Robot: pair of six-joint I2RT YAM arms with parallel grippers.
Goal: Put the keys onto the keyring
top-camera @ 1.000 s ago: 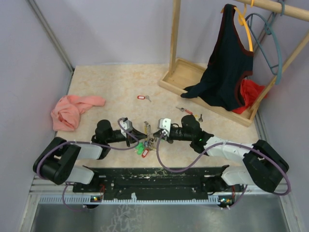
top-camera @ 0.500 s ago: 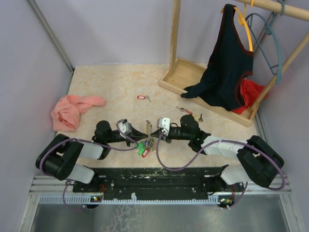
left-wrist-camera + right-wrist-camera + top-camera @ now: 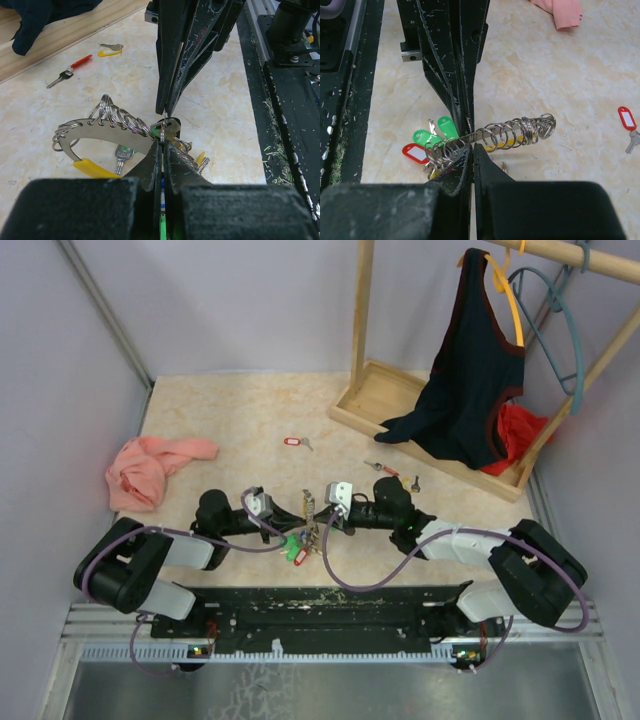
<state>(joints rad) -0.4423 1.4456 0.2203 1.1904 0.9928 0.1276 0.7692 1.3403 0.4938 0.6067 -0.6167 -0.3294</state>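
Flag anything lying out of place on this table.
Three keys lie loose, apart from the keyring pinched by the left gripper and right gripper: a red-tagged key mid-table, plus a second key and a third key near the wooden rack. A pink cloth lies crumpled at the left.

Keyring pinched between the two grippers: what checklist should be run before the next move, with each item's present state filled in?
1. The left gripper is shut on the keyring: ok.
2. The right gripper is shut on the same keyring: ok.
3. All keys are on the ring: not ok. The red-tagged key, red key and yellow key lie loose.
4. A key is pinched ready for threading: cannot tell.
5. The pink cloth lies apart from both grippers: ok.
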